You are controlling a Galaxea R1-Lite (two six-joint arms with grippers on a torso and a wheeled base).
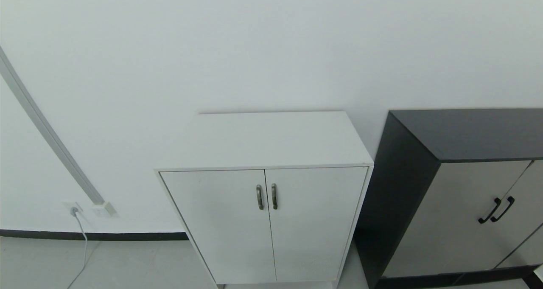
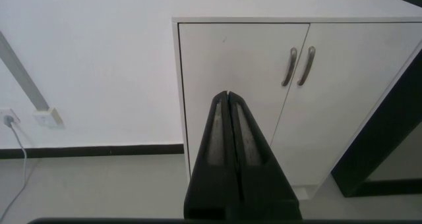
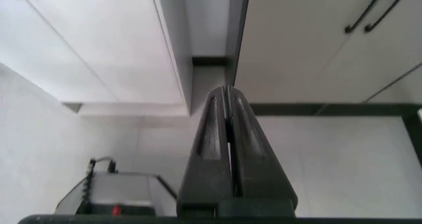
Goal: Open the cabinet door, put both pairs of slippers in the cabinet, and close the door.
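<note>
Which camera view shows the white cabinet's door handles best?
The head view: both handles face the camera, centred on the closed white cabinet. The left wrist view catches them at an angle beyond the shut left gripper. The right wrist view shows the cabinet's lower front and base instead.

smooth matt white cabinet, brushed metal handles, matt black cabinet
</note>
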